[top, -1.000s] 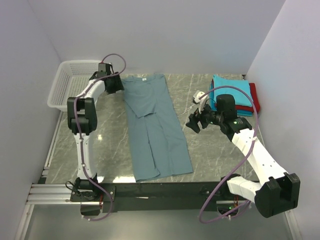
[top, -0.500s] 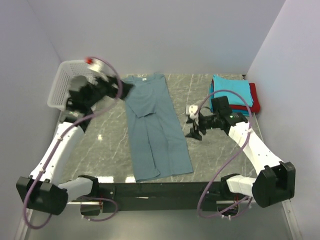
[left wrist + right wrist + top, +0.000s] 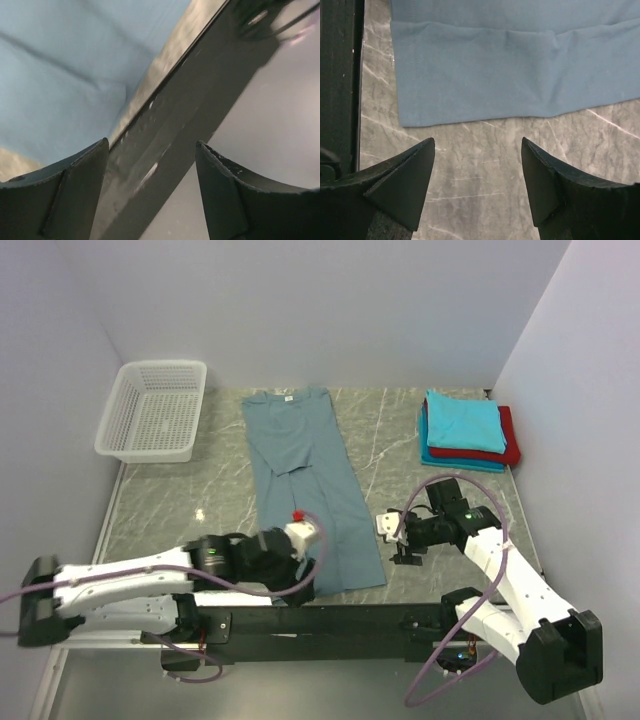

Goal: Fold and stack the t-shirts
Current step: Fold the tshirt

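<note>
Top external view shows the dusty grey-blue cloth t-shirt (image 3: 310,480) flat on the desk (image 3: 215,485) with sleeves folded in, the left claw (image 3: 303,587) and right claw (image 3: 400,545) both released and empty by its near hem, so the next move is probably to pinch the hem corners and fold towards its collar.

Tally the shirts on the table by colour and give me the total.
Grey-blue shirt, spread flat: 1
Turquoise shirt, top of the stack: 1
Red shirt, mid-stack: 1
Teal shirt, bottom of the stack: 1
Total: 4
</note>
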{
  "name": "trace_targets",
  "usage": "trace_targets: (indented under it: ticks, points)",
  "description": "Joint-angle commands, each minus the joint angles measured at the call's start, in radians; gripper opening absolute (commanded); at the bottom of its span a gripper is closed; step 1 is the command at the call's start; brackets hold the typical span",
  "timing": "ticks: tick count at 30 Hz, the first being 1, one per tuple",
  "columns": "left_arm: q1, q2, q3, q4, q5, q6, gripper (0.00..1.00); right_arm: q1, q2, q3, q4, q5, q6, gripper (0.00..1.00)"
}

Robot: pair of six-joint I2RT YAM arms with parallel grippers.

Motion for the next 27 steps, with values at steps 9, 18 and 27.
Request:
trace_targets:
  ticks: [9,18,27]
  points:
    - [-0.199,0.371,0.081,-0.227,-0.387,-0.251,0.68,0.007,0.027,0.015,-0.054,-0.008,-0.049,0.76]
    - [-0.198,0.461,0.06,-0.161,-0.381,-0.214,0.64,0.143,0.036,-0.021,-0.027,0.055,-0.023,0.76]
    - [-0.198,0.546,0.034,-0.147,-0.395,-0.263,0.53,0.278,-0.037,-0.053,0.001,0.123,0.009,0.75]
